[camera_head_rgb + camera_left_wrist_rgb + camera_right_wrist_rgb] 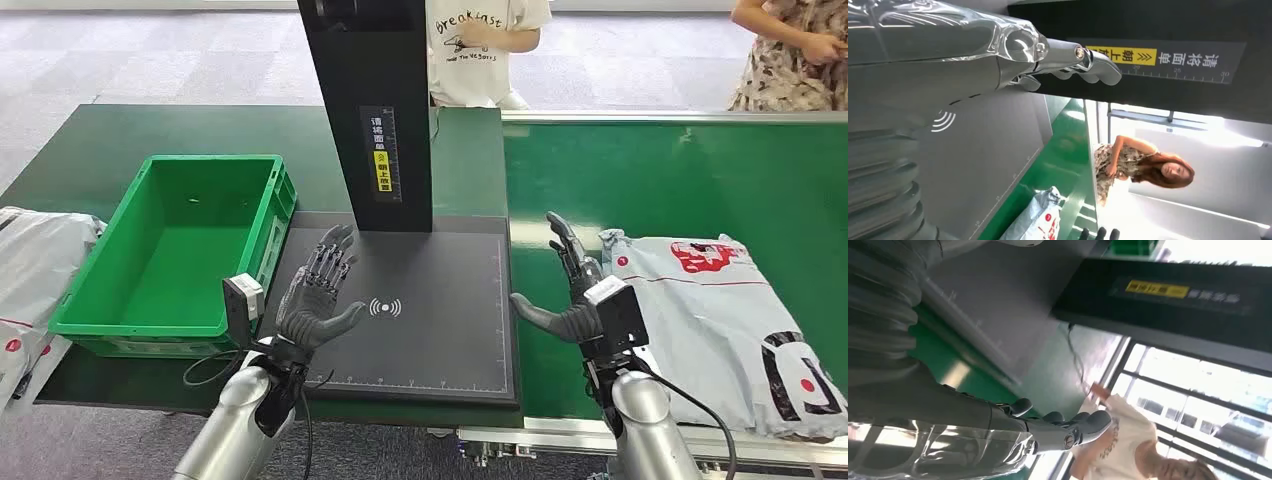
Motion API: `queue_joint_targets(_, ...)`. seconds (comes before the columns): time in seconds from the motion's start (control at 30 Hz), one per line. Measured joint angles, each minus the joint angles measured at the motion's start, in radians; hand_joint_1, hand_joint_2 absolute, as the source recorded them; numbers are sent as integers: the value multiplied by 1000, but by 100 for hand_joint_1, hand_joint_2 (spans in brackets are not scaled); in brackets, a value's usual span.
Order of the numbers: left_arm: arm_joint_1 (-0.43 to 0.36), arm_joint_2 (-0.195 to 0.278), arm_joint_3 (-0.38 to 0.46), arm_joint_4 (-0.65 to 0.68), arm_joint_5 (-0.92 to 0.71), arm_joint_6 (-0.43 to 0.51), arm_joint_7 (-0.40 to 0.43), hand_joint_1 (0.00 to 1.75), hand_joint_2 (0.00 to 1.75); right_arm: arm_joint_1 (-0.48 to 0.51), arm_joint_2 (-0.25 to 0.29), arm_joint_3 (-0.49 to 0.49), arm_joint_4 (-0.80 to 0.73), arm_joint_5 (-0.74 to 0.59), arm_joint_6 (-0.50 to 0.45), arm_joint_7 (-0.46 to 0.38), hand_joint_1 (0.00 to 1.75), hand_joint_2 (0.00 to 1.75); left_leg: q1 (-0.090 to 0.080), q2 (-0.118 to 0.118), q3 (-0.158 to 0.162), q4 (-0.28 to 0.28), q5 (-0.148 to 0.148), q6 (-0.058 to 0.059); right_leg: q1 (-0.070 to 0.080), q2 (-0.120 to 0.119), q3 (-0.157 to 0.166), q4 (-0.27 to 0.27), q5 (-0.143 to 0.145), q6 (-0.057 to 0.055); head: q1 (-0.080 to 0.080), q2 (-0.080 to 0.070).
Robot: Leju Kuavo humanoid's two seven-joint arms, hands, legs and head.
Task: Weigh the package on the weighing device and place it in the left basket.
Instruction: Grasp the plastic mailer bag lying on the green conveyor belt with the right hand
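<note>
fingers spread on both hands, holding nothing. from the head view i see my left hand (318,295) hovering over the flat black weighing platform (420,345), at about eight o'clock of its wireless mark. my right hand (570,290) sits over the green belt surface (660,180), just beside the grey plastic mailer package with red print (720,320) at its three o'clock. the empty green plastic basket (165,250) lies at the platform's nine o'clock.

left wrist view: fingers (1093,65) extended before the black upright post (1173,30).

right wrist view: fingers (1068,427) apart, platform (998,305) beyond.
</note>
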Motion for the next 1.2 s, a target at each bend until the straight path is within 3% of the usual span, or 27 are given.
queue_joint_targets(0.17, 24, 3, 3, -24, -17, -1, 8, 0, 175, -34, -32, -16, 21, 185, -99, 82, 0, 175, -1, 0, 0, 0, 0, 0, -1, 0, 0, 0, 0, 0, 0, 0)
queue_joint_targets(0.37, 17, 2, 3, -25, -25, -13, 8, 0, 175, -129, -104, -104, 130, 388, -142, 159, 0, 175, -1, 0, 0, 2, 0, 1, -2, 0, 0, 0, 1, 1, 0, 0)
queue_joint_targets(0.5, 2, -6, 3, -19, -27, -23, 8, 0, 175, -184, -146, -147, 217, 439, -144, 203, 0, 175, -1, -1, 0, 2, 0, 1, -2, 0, 0, 0, 1, 2, 0, 0)
queue_joint_targets(0.7, -17, -16, 5, -9, -42, -24, 21, 0, 175, -247, -190, -169, 388, 569, -146, 393, 0, 175, -1, -1, 0, 2, 0, 1, -2, 0, 0, 0, 1, 2, 0, 0)
queue_joint_targets(0.93, -35, -17, 15, 1, -52, -24, 40, 0, 175, -267, -205, -173, 575, 627, -30, 509, 0, 175, -1, -1, 0, 2, 0, 1, -2, 0, 0, 0, 1, 2, 0, 0)
queue_joint_targets(0.97, -40, -17, 17, 5, -52, -24, 41, 0, 175, -269, -207, -172, 600, 634, -15, 518, 12, 175, -1, -1, 0, 2, 0, 1, -2, -1, 0, 0, 1, 2, 0, 0)
queue_joint_targets(1.07, -53, -18, 20, 17, -52, -24, 43, 0, 175, -271, -212, -169, 661, 654, 26, 539, 143, 175, -1, -1, 0, 2, 0, 1, -2, -1, 0, 0, 1, 2, 0, 0)
queue_joint_targets(1.1, -55, -19, 21, 21, -51, -24, 43, 0, 175, -269, -214, -168, 674, 658, 37, 545, 175, 175, -1, -1, 0, 2, 0, 1, -2, -1, 0, 0, 1, 2, 0, 0)
queue_joint_targets(1.2, -58, -22, 21, 28, -51, -25, 48, 0, 175, -262, -220, -166, 691, 661, 57, 556, 175, 175, -1, -1, 0, 2, 0, 1, -2, -1, 0, 0, 1, 2, 0, 0)
